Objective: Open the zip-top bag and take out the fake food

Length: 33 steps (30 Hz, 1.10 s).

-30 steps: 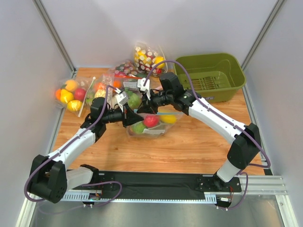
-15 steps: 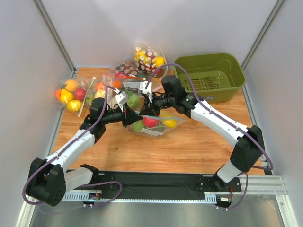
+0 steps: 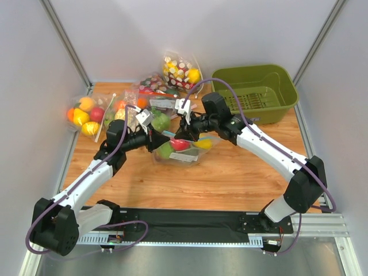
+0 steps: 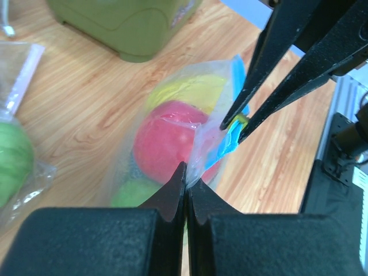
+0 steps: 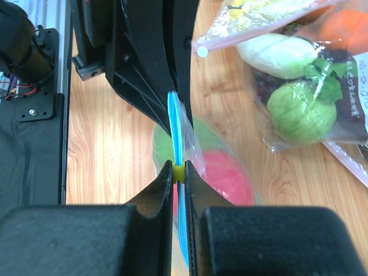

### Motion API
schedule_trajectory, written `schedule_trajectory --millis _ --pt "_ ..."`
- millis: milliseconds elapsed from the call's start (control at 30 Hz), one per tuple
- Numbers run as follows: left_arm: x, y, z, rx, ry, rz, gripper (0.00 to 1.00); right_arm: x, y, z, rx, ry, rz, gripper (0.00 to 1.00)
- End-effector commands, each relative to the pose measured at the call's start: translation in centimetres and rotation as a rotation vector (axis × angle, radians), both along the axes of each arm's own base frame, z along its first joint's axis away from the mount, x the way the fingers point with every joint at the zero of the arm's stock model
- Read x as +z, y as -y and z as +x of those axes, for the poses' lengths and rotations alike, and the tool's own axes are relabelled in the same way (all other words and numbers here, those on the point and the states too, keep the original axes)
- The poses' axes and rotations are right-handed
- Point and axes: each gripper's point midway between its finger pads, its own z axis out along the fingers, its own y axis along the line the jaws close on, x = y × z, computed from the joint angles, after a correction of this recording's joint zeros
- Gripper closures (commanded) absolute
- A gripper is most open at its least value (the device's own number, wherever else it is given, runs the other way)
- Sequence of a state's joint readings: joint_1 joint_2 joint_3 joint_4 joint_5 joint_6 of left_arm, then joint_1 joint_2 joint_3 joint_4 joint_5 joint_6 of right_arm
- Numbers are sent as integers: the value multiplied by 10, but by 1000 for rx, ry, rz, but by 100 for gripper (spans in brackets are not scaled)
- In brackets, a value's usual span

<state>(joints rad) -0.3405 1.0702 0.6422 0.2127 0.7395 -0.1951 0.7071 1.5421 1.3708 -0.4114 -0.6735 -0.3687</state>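
- Teal-blue zipper strip marks the zip-top bag, which sits near the middle of the wooden bench, between the two arms.
- Through its clear plastic the fake food shows: a red ball, a yellow lemon shape behind it and a green ball lower down.
- Left pincer is closed tight, its black tips pressed together on a fold of the bag's clear film at the bag's near edge.
- Right pincer is nearly closed, its tips clamped on the small yellow-green slider tab that rides the blue zipper strip.
- From the left wrist view, the right arm's two thin black fingers come down from above and meet at that tab.
- An olive green bin stands at the far right of the bench.
- Other bags of toy fruit lie along the far left edge and at the back, one with a pink-red zipper holding pale green items.
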Motion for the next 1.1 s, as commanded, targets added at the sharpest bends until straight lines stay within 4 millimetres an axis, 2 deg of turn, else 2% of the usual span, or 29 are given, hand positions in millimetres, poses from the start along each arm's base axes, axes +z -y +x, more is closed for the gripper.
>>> schedule_trajectory --millis 0,267,600,833,1067 --pt "22 -19 24 137 84 -2 100 -6 20 7 -60 -4 -47 100" --pt "15 -36 39 246 51 15 100 -12 32 26 -137 -21 -49 100" --pt "7 -78 67 490 15 37 100 -11 49 48 -207 -35 -56 100" --pt "-2 -98 78 590 -24 90 100 -13 53 52 -232 -46 -66 100" --pt "-5 -129 88 750 -56 107 100 -16 58 54 -259 -46 -90 100"
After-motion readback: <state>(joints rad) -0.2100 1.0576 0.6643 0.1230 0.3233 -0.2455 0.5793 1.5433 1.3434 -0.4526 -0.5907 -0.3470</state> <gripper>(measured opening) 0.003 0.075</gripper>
